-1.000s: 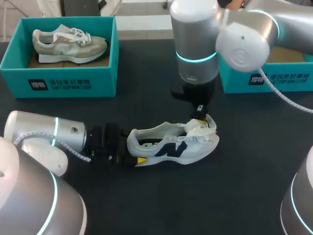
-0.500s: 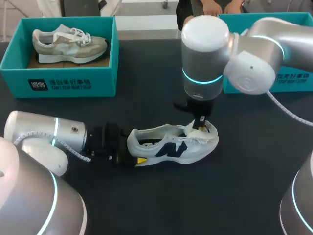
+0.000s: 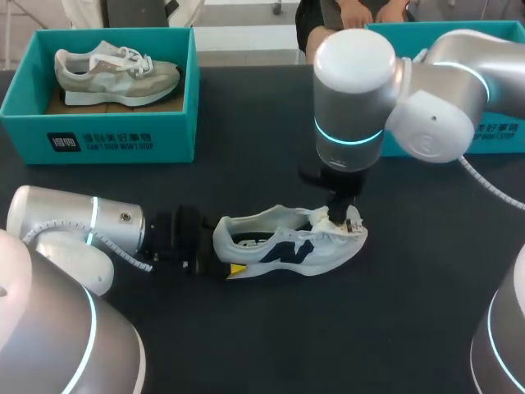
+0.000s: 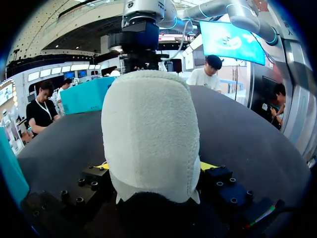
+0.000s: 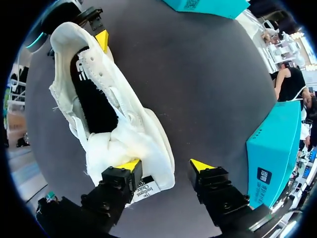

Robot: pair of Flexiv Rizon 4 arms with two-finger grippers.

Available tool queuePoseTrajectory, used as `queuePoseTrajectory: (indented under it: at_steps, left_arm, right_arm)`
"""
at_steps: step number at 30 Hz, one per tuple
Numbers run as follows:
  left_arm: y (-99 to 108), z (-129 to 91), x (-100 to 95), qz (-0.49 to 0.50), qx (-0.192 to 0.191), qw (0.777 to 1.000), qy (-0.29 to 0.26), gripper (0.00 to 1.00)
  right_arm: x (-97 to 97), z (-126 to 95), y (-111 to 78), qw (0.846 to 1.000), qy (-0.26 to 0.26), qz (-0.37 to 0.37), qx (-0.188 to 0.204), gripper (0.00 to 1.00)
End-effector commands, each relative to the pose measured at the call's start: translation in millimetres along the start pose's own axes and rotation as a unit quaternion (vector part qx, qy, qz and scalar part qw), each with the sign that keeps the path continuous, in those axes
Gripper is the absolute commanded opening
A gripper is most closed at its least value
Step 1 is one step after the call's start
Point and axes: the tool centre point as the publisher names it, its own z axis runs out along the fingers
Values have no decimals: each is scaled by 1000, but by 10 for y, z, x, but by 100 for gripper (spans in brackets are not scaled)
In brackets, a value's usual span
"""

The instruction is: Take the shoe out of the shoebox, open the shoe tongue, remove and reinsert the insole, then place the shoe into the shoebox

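White shoe (image 3: pixel 287 246), resting on the black table (image 3: pixel 246 345) in front of the teal shoebox (image 3: pixel 492 135). My left gripper (image 4: pixel 153 167) clamps its heel from both sides. My right gripper (image 5: pixel 166 166) stands wide apart at the tongue (image 5: pixel 116 144), one finger on it, the other beside the shoe.

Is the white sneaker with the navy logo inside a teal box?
No, the white sneaker with navy logo rests on the black table.

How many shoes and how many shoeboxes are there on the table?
Shoes: 2, the white shoe on the table and the beige shoe in the left shoebox.
Shoeboxes: 2, the left shoebox and the right shoebox.
Total: 4.
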Motion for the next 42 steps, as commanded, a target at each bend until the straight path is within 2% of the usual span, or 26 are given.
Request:
queuePoseTrajectory:
  at_steps: [1, 6, 11, 15, 21, 22, 25, 27, 29, 30, 32, 42]
  left_arm:
    - [15, 22, 15, 0, -1, 1000, 0, 0]
    - [15, 22, 15, 0, -1, 1000, 0, 0]
    - [15, 22, 15, 0, -1, 1000, 0, 0]
    - [15, 22, 15, 0, -1, 1000, 0, 0]
    - [15, 22, 15, 0, -1, 1000, 0, 0]
    - [15, 22, 15, 0, -1, 1000, 0, 0]
    - [15, 22, 15, 0, -1, 1000, 0, 0]
    - [15, 22, 15, 0, -1, 1000, 0, 0]
    - [15, 22, 15, 0, -1, 1000, 0, 0]
    - [15, 22, 15, 0, -1, 1000, 0, 0]
    - [15, 22, 15, 0, -1, 1000, 0, 0]
    - [15, 22, 15, 0, -1, 1000, 0, 0]
  right_arm:
    - [-23, -204, -42, 1000, -18, 7, 3, 100]
    - [-154, -442, -27, 999, -49, 20, 4, 100]
    - [-269, -664, 47, 997, -69, 17, -13, 100]
    - [-291, -834, 221, 996, -70, -15, -50, 100]
    - [-129, -972, 557, 990, -57, -118, -53, 100]
    - [-91, -985, 597, 988, -56, -133, -50, 82]
    - [40, -1016, 696, 985, -44, -160, -50, 47]
    - [139, -1031, 759, 984, -40, -164, -54, 43]
    - [247, -1023, 822, 984, -32, -168, -59, 27]
    - [292, -1012, 849, 985, -27, -159, -66, 0]
    - [375, -978, 903, 987, -16, -148, -69, 0]
    - [375, -978, 903, 987, -16, -148, -69, 0]
